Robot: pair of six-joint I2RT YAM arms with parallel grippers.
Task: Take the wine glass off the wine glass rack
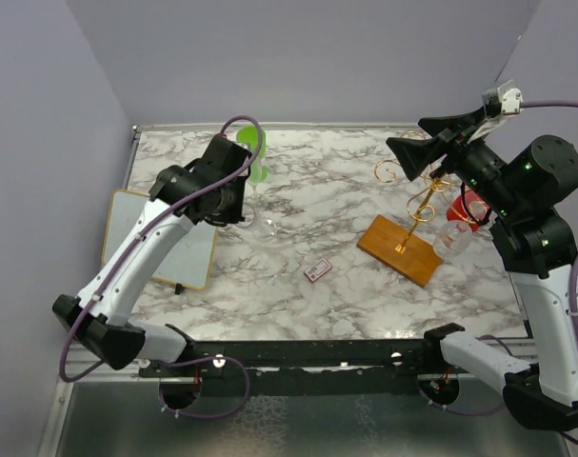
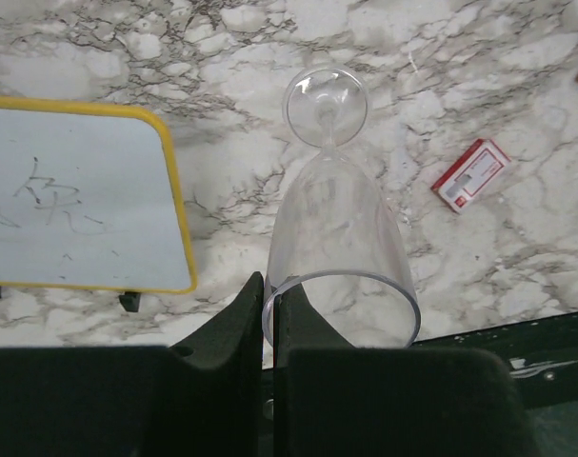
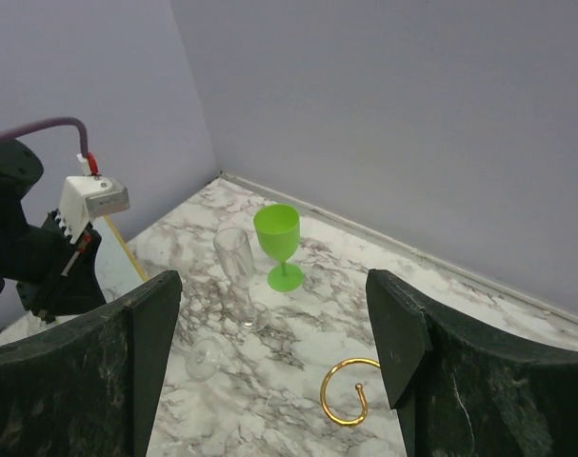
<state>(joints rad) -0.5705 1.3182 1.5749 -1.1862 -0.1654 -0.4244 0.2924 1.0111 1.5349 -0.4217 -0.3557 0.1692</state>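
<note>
Starting at the far left, a yellow-edged whiteboard (image 1: 160, 238) lies on the marble surface (image 1: 346, 209). Just right of it the left hand (image 2: 271, 300) is closed tight on the rim of the clear wine glass (image 2: 336, 238), one finger inside the bowl and one outside. The glass is therefore off the wine glass rack (image 1: 398, 249) and well to its left, with its foot pointing away from the hand. I cannot tell whether the foot touches the marble.

The step in hand looks like setting the glass down. Doing it well means tipping it upright, lowering it until the foot sits flat, and only then letting go. The thin rim pinch could let the glass swing. It should also land apart from the tall clear glass (image 3: 233, 271) and the green goblet (image 3: 277, 231) standing just beyond.

Further right a small red-and-white card (image 1: 317, 270) lies between the glass and the rack. The right hand (image 1: 406, 135) hovers above the rack's gold curls, spread wide and holding nothing. Another clear glass (image 1: 457, 238) sits just right of the rack, and whether it hangs from the wire is unclear.

Only the left wrist view shows the grip on the rim. Only the right wrist view shows the two standing glasses apart and the empty gap between the right hand's own fingers. The overhead view alone gives the rack's whole base.
</note>
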